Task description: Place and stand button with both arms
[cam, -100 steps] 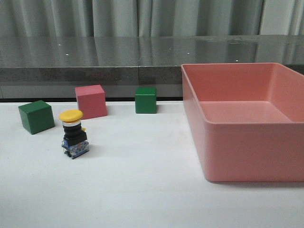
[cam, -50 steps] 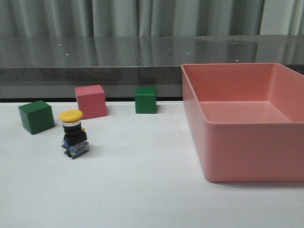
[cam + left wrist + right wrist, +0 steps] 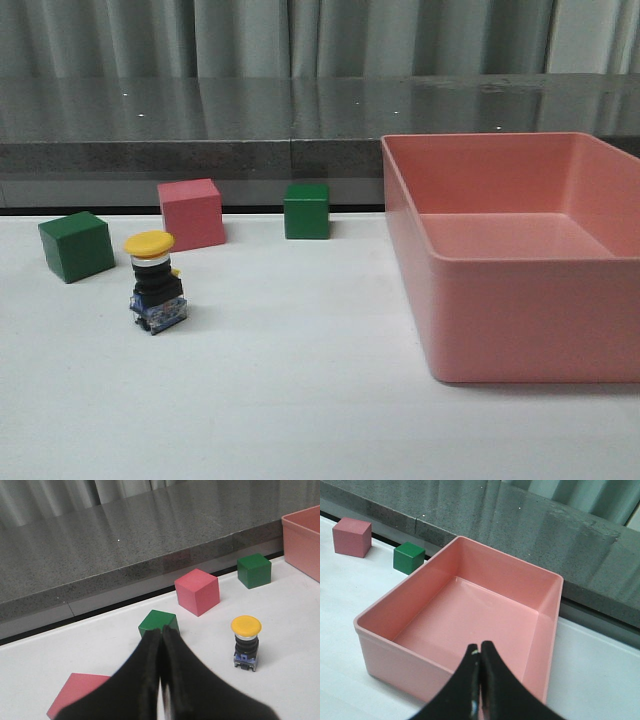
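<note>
The button point(image 3: 155, 284) stands upright on the white table at the left, yellow cap up, blue-grey block down. It also shows in the left wrist view point(image 3: 245, 642). Neither arm shows in the front view. My left gripper point(image 3: 161, 630) is shut and empty, held above the table, apart from the button, with a green cube point(image 3: 159, 623) just beyond its tips. My right gripper point(image 3: 480, 646) is shut and empty, held above the near wall of the pink bin point(image 3: 530, 585).
The pink bin point(image 3: 500, 300) fills the right half of the table. A green cube point(image 3: 76, 245), a pink cube point(image 3: 190, 213) and another green cube point(image 3: 306, 210) stand in a row behind the button. A further pink block point(image 3: 75, 692) lies near the left gripper.
</note>
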You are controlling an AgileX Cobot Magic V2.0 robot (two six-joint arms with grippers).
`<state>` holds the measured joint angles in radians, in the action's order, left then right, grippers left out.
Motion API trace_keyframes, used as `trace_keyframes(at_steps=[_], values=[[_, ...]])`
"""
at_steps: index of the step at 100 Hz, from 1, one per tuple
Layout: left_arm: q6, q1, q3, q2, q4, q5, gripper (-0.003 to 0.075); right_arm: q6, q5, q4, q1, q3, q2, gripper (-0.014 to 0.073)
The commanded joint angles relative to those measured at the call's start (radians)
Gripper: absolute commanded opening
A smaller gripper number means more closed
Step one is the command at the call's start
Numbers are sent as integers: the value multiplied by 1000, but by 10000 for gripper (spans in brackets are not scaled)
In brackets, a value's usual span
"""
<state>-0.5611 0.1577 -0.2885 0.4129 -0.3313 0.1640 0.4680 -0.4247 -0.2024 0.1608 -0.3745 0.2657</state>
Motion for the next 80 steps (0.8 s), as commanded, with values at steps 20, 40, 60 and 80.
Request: trace_keyframes(at_steps=[20,40,60,80], values=[[420,-1,61,-97,394,-83,-20,-2,79,-10,-8,-25,7,-114],[587,-1,180,-277,541,-83,-19,-2,79,-10,-8,-25,7,-114],[600,-1,302,-422,509,-84,-19,-2,79,-10,-8,-25,7,-114],[600,-1,333,-446,484,-71,-19,-2,77,-10,-8,-25,8,-114]])
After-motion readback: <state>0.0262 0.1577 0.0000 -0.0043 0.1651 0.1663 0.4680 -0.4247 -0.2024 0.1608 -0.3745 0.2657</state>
